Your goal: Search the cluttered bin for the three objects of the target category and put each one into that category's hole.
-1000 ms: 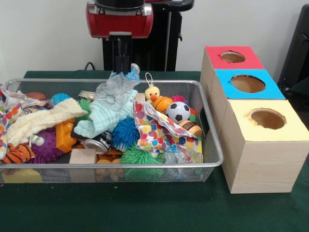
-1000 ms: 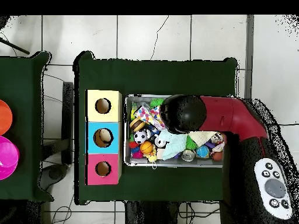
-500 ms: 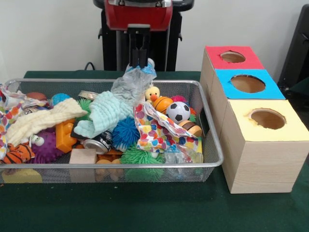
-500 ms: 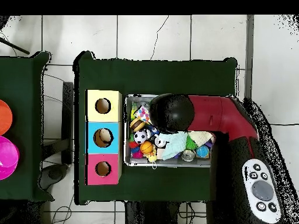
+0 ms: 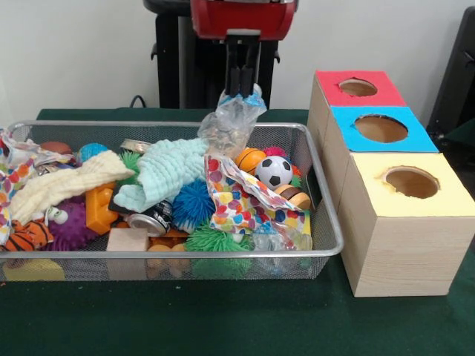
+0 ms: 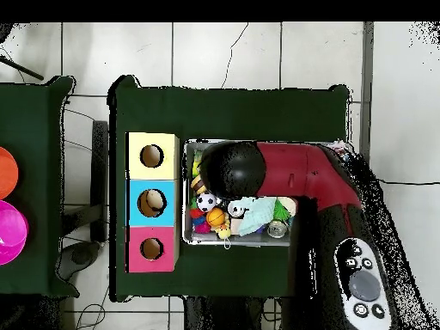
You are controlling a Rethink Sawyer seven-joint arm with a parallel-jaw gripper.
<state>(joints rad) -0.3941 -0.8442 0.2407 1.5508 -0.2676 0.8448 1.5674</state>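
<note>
1. Gripper (image 5: 241, 87): black fingers closed on the top of a crumpled clear plastic bag (image 5: 231, 122), which hangs from them above the far side of the bin.
2. Wire mesh bin (image 5: 326, 222): on the green table (image 5: 223, 326), full of clutter.
3. Contents near the bag: mint cloth (image 5: 167, 174), blue spiky ball (image 5: 194, 204), soccer ball (image 5: 274, 171), small basketball (image 5: 249, 159), polka-dot wrapper (image 5: 237, 200).
4. Contents, other end: cream cloth (image 5: 67, 185), purple spiky ball (image 5: 70, 226), wooden block (image 5: 128, 241).
5. Beside the bin: three wooden boxes with holes, topped red (image 5: 356, 87), blue (image 5: 380, 127), yellow (image 5: 410, 183).
</note>
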